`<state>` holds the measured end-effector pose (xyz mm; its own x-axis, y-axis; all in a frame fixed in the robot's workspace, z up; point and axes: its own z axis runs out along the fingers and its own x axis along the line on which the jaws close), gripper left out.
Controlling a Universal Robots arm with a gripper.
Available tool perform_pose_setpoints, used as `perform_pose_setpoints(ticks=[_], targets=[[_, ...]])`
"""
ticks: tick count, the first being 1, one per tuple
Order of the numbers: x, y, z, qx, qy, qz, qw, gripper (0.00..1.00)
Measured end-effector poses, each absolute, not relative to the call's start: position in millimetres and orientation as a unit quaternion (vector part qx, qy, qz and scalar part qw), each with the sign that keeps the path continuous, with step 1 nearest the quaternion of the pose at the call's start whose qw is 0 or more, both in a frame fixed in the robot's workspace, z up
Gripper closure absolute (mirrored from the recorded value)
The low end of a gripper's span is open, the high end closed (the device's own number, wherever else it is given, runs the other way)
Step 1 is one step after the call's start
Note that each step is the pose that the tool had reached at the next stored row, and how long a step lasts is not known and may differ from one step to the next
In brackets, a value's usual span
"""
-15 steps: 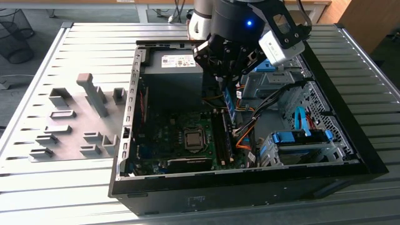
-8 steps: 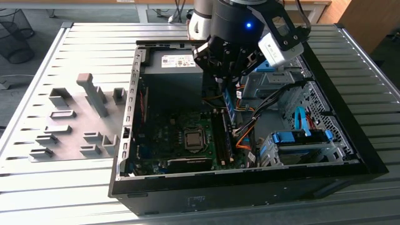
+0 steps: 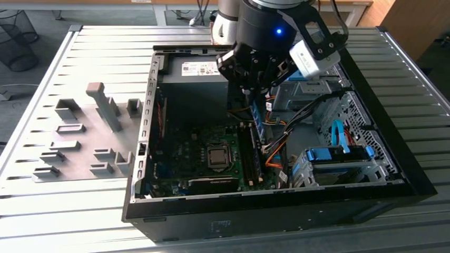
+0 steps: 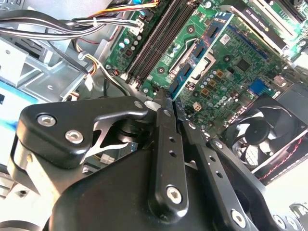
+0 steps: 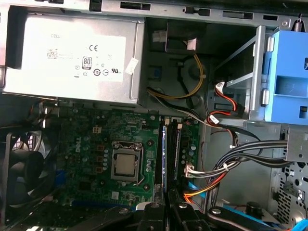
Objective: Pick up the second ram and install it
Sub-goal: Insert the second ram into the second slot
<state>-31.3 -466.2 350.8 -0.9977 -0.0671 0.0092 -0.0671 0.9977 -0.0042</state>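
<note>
In the exterior view my gripper [image 3: 254,94] hangs over the open computer case [image 3: 143,158], above the memory slots [image 3: 248,155]. It is shut on the second ram [image 3: 258,120], a thin blue stick hanging edge-down from the fingers, its lower end just above the motherboard [image 3: 184,153]. In the second wrist view the black fingers [image 4: 163,139] stand pressed close together at the gripper [image 4: 169,100], with the green board beyond. In the first wrist view the gripper [image 5: 166,208] lines up with the two long slots [image 5: 175,151] beside the processor socket [image 5: 126,163].
Pale grey holder blocks [image 3: 84,139] sit on the slatted table at the exterior view's left. Inside the case are the power supply [image 5: 77,55], a fan [image 4: 260,134], a blue drive cage [image 3: 338,158] and bundled cables [image 5: 226,166] close to the slots.
</note>
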Motion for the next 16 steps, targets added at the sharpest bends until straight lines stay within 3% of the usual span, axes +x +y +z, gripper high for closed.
perform_pose_setpoints(ticks=[16], targets=[[-31.3, -466.2, 344.7, 0.034, -0.999, 0.002, 0.005, 0.86]])
